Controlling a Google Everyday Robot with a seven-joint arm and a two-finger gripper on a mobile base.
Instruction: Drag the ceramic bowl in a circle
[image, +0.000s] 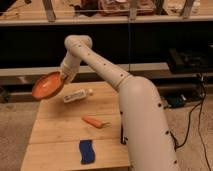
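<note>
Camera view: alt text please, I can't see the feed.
The gripper holds the orange bowl by its rim, tilted and lifted over the wooden table's far left corner. On the table lie a white bottle, a carrot and a blue sponge.

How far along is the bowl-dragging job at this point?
Done: the gripper grips the ceramic bowl by its rim. In hand: the bowl hangs tilted over the far-left corner of the table, off the wood. Left: set it down and drag a circle; none is evident.
</note>
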